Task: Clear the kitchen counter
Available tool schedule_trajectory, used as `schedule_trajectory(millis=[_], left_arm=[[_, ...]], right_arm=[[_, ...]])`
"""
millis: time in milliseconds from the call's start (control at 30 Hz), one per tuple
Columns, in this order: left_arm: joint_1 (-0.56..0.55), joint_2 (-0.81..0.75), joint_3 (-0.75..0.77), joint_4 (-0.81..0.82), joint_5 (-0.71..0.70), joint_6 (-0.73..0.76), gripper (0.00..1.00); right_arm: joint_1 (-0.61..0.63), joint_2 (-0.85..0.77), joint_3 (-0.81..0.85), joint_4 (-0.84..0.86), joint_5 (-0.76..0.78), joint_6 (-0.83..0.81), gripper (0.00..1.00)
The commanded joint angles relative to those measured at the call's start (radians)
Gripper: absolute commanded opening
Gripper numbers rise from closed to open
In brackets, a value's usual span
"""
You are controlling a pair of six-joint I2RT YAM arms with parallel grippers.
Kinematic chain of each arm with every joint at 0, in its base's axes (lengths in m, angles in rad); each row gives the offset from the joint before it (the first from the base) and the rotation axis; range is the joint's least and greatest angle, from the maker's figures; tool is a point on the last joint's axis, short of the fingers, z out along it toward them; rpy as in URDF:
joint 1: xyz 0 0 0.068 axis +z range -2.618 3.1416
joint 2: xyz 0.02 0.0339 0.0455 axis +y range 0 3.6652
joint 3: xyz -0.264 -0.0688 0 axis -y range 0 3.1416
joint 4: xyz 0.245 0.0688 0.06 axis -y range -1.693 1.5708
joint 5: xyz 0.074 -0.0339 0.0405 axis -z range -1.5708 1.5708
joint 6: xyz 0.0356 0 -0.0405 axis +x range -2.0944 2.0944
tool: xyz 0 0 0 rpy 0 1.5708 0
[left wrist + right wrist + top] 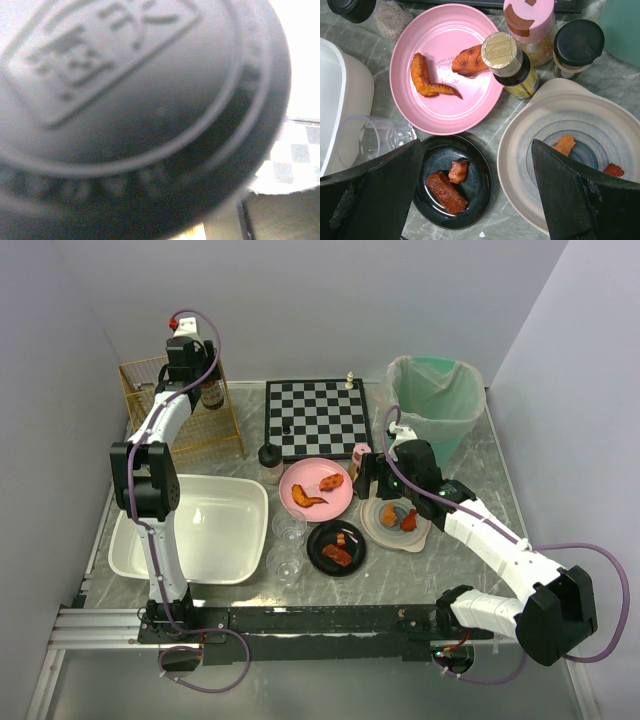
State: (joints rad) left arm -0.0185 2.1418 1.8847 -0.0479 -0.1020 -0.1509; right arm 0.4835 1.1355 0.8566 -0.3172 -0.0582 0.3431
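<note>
The grey marble kitchen counter [500, 472] carries a pink plate [316, 490] with fried pieces, a small black plate [336, 546] with meat chunks and a beige plate [397, 522] with scraps. My right gripper [385, 485] hovers open above the gap between the black plate [452, 182] and the beige plate [580, 150], holding nothing. My left gripper [195, 380] is at the back left over the yellow wire basket [180, 415], shut on a dark bottle [211, 393]. The bottle's embossed dark cap [130, 110] fills the left wrist view and hides the fingers.
A gold-capped sauce bottle [512, 65], a pink-lidded shaker [530, 25] and a black-lidded jar [577, 47] stand behind the plates. Clear cups [288, 532] sit beside the white tub [190, 528]. A chessboard [318, 418] and a green bin [435, 405] are at the back.
</note>
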Motion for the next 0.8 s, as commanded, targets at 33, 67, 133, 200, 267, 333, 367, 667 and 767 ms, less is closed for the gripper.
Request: schedule_trajectory(millis=[33,67,133,200,267,333,367,667,767], left_arm=[[-0.004,-0.063,-0.001,0.026,0.024,0.008,0.73],[-0.005,-0.063,-0.002,0.025,0.022,0.008,0.75],[-0.005,-0.063,-0.001,0.022,0.025,0.008,0.80],[-0.005,-0.065,-0.004,0.022,0.025,0.007,0.86],[-0.004,-0.065,-0.001,0.022,0.027,0.005,0.89],[-0.005,-0.065,-0.004,0.022,0.027,0.004,0.89],[-0.003,-0.066,-0.003,0.022,0.027,0.004,0.89],[-0.005,-0.091,-0.006,0.017,0.025,-0.010,0.99],[-0.003,-0.111,0.004,0.005,0.027,-0.016,0.99]], right_arm=[[-0.006,-0.010,-0.008,0.029,-0.006,0.005,0.95],[-0.006,-0.010,-0.010,0.030,-0.006,0.007,0.95],[-0.006,-0.010,-0.010,0.029,-0.006,0.008,0.95],[-0.008,-0.010,-0.011,0.029,-0.006,0.007,0.95],[-0.006,-0.013,-0.011,0.027,-0.005,0.007,0.95],[-0.006,-0.014,-0.013,0.029,-0.005,0.007,0.95],[-0.006,-0.016,-0.013,0.029,-0.005,0.007,0.95],[-0.008,-0.016,-0.014,0.027,-0.005,0.004,0.95],[-0.006,-0.017,-0.011,0.027,-0.005,0.002,0.95]])
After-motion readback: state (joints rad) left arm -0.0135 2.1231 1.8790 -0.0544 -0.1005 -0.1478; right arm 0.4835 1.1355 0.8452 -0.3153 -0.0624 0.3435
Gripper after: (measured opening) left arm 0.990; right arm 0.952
